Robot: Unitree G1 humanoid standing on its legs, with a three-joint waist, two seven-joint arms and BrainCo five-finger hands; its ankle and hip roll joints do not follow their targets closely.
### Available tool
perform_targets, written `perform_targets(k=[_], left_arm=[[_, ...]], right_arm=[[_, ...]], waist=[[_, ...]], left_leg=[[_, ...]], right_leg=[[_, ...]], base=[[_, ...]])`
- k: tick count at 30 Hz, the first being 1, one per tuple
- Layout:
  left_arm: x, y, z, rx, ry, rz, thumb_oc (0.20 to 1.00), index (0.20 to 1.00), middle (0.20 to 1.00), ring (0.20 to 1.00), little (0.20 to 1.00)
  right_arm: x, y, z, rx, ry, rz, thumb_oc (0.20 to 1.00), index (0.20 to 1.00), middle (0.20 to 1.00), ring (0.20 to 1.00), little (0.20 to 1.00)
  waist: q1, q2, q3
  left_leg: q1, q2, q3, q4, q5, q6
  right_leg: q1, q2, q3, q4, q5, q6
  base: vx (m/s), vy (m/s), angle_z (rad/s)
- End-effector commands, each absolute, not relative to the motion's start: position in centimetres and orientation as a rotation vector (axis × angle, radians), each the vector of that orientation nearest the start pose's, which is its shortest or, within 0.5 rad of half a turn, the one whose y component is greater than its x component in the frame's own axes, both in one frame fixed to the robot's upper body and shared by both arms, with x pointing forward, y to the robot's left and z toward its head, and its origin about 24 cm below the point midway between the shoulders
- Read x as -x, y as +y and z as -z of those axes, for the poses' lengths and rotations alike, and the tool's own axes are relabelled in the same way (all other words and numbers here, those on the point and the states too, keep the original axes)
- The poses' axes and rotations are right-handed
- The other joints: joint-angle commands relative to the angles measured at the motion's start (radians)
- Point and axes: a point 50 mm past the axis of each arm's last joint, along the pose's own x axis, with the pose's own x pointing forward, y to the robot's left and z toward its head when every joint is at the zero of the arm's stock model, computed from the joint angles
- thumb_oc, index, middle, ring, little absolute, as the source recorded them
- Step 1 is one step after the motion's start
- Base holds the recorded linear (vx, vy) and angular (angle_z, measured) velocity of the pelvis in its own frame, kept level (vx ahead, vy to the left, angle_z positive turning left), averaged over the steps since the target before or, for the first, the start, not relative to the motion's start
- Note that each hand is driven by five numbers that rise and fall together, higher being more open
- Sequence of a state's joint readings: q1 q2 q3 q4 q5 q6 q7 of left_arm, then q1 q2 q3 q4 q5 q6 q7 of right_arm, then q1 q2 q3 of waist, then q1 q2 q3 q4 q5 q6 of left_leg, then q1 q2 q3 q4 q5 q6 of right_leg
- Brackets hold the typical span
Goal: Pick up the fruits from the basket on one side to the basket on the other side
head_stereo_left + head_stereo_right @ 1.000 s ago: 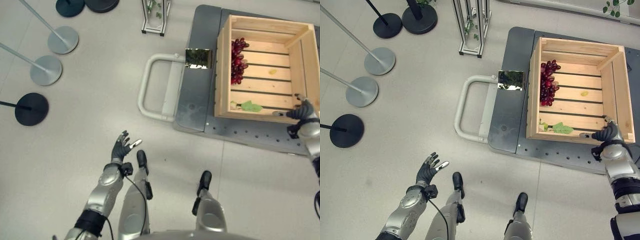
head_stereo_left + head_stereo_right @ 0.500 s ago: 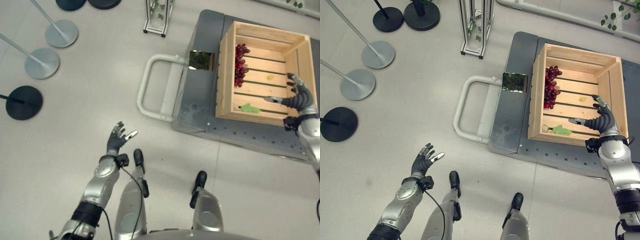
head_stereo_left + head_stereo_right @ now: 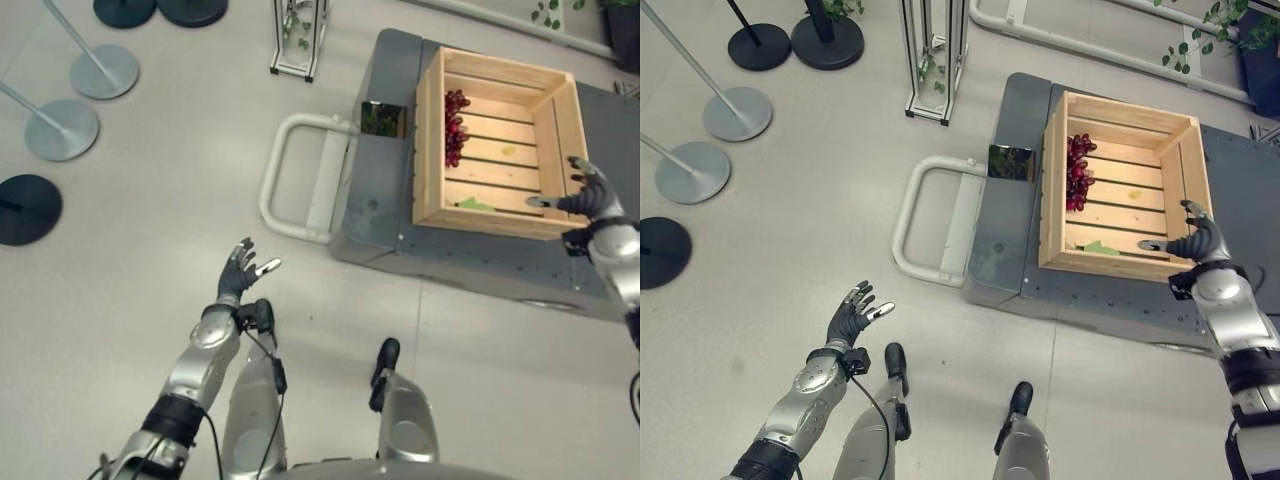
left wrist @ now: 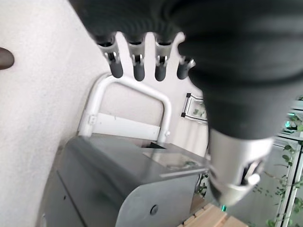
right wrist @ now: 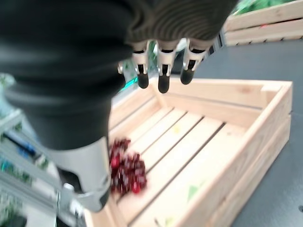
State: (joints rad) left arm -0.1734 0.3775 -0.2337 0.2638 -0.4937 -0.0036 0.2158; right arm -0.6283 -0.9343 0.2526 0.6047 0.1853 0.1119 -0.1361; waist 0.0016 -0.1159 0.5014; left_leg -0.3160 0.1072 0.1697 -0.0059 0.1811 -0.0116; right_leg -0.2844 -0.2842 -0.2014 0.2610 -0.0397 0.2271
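The right hand [image 3: 1200,240] hovers with fingers spread and empty over the crate's [image 3: 1053,210] 4 o'clock corner. Grapes [image 3: 1076,172] lie at the crate's 9 o'clock side. The left hand [image 3: 852,318] hangs over the floor, fingers straight and empty.

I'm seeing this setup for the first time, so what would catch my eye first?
The pale wooden crate on the grey platform cart stands out, with a dark red bunch of grapes lying along its left inner wall and a green leaf near its front wall. The right hand hovers open at the crate's near right corner, while the left hand hangs open over bare floor.
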Motion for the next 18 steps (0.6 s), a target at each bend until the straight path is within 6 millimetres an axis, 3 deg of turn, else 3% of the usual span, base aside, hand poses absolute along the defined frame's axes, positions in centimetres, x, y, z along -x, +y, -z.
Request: perform_targets(k=[1,3,6,12,18], left_arm=[[-28.3,18.2,-3.7,0.109,0.090,-0.060,1.000,1.000,1.000,1.000,1.000],[-28.2,18.0,-3.5,0.114,0.094,-0.060,1.000,1.000,1.000,1.000,1.000],[-28.3,17.8,-3.5,0.123,0.090,-0.055,1.000,1.000,1.000,1.000,1.000],[-27.9,17.7,-3.3,0.172,0.094,-0.088,1.000,1.000,1.000,1.000,1.000],[-27.6,17.0,-3.3,0.192,0.090,-0.068,1.000,1.000,1.000,1.000,1.000]], right_arm=[[-34.1,-34.5,-19.7,0.820,0.019,0.423,1.000,1.000,1.000,1.000,1.000],[-34.0,-34.9,-18.5,0.815,0.067,0.438,1.000,1.000,1.000,1.000,1.000],[-33.9,-35.5,-18.1,0.820,0.103,0.458,1.000,1.000,1.000,1.000,1.000],[-34.4,-36.3,-19.3,0.816,0.114,0.533,1.000,1.000,1.000,1.000,1.000],[-34.6,-36.7,-19.8,0.815,0.116,0.583,1.000,1.000,1.000,1.000,1.000]], waist=[[-0.009,0.022,0.015],[-0.025,0.042,0.015],[-0.030,0.053,0.015],[-0.018,0.102,0.013],[-0.012,0.127,0.019]], left_leg=[[0.097,-0.063,0.015,0.094,-0.200,-0.046],[0.103,-0.073,-0.016,0.097,-0.209,-0.048],[0.100,-0.087,-0.035,0.092,-0.211,-0.053],[0.085,-0.065,-0.057,0.090,-0.193,-0.081],[0.062,-0.031,-0.086,0.074,-0.159,-0.107]], right_leg=[[-0.064,0.009,0.049,-0.115,0.121,-0.001],[-0.098,0.029,0.123,-0.108,0.127,0.001],[-0.086,0.032,0.137,-0.134,0.134,-0.004],[-0.061,0.059,0.071,-0.153,0.116,-0.030],[-0.048,0.082,0.017,-0.172,0.099,-0.050]], base=[[0.12,-0.133,0.52],[0.15,-0.186,0.22],[0.07,-0.158,0.27],[0.05,-0.198,0.13],[0.03,-0.173,0.17]])
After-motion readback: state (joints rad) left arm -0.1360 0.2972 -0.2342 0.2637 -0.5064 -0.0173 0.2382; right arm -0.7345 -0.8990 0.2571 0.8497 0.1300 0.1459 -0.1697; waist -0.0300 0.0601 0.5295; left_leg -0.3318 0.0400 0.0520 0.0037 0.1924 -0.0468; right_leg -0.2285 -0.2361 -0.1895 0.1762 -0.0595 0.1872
